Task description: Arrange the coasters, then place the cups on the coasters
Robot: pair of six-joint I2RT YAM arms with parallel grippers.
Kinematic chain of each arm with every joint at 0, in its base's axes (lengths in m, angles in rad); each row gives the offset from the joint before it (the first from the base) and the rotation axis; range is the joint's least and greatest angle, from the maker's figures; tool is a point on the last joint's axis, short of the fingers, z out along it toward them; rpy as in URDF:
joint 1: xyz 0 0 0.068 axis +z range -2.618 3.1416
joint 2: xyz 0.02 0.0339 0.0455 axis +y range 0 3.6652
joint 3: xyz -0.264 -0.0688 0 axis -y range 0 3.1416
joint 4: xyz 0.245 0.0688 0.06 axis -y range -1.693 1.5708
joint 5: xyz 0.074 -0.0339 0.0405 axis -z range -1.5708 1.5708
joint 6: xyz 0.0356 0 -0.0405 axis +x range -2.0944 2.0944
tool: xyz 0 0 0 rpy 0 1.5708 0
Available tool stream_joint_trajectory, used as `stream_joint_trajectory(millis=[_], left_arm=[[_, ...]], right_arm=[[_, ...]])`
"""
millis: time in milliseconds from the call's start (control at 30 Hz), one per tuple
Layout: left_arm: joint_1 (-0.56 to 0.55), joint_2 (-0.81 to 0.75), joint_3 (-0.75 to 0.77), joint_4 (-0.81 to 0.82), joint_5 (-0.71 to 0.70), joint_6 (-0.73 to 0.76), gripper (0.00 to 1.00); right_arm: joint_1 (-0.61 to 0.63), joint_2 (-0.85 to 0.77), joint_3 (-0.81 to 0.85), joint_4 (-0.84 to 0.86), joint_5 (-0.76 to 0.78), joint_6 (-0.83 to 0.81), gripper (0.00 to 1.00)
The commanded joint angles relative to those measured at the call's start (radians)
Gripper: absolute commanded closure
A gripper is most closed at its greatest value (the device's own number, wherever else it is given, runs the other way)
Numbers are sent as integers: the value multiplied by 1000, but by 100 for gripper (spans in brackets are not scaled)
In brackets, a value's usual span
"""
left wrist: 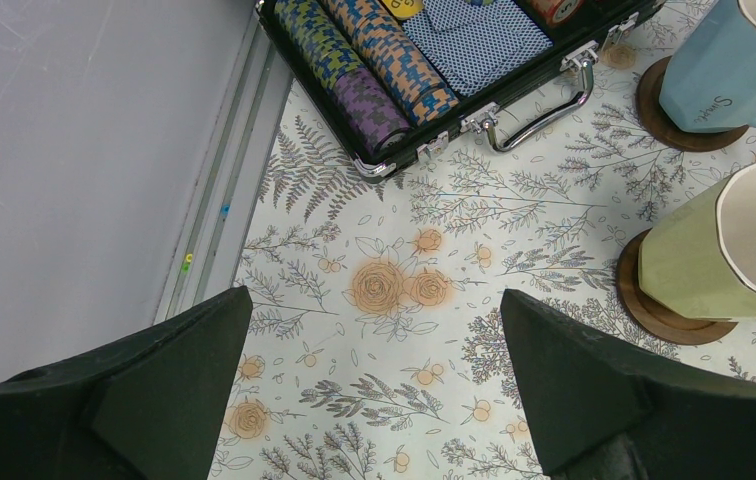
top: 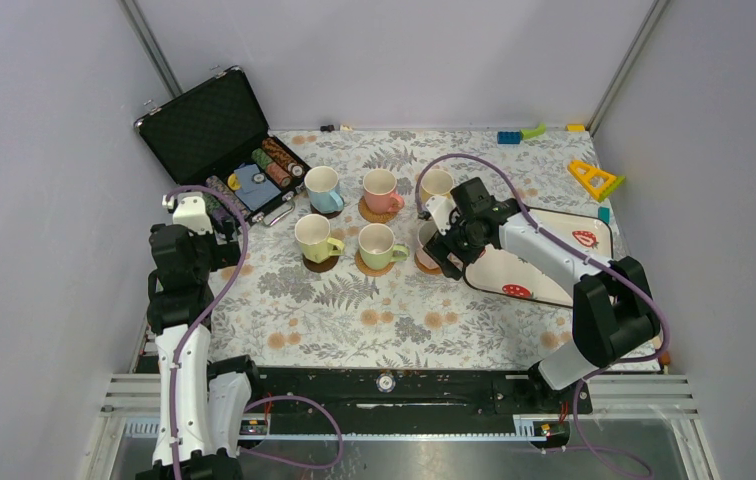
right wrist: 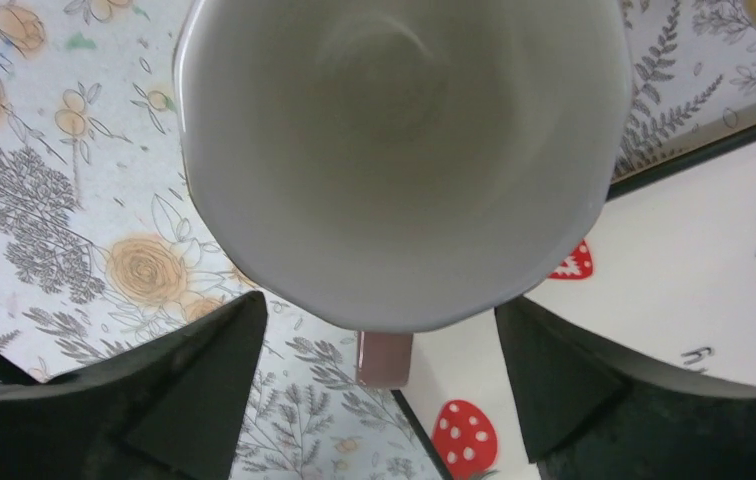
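mug (right wrist: 404, 150): white inside, faceted rim, pale pink handle | right gripper (right wrist: 379, 305): jaws wide, flanking mug | left gripper (left wrist: 374, 292): jaws wide

- Six cups: blue cup (top: 323, 188), pink cup (top: 382, 188), yellow cup (top: 437, 183), pale green cup (top: 312, 238), green cup (top: 376, 243), light pink cup (right wrist: 404, 150).
- Five coasters show: two dark brown (left wrist: 676, 132) (left wrist: 654, 312), three tan (top: 373, 214) (top: 368, 268) (top: 424, 266).
- One strawberry-print tray (top: 554, 285), right.
- One open chip case (top: 216, 125), far left.
- Far right: one yellow toy triangle (top: 594, 178), one blue-and-green brick (top: 519, 134).
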Motion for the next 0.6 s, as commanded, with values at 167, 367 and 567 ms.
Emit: stream_joint_trajectory(millis=[167, 367, 567], left_arm=[[6, -9, -8, 56, 0, 5, 1], [6, -11, -8, 54, 1, 3, 1], [6, -16, -7, 54, 1, 3, 1]], right_arm=[[12, -79, 58, -37, 70, -58, 0], [10, -176, 124, -116, 146, -78, 0], [11, -305, 193, -165, 288, -27, 0]])
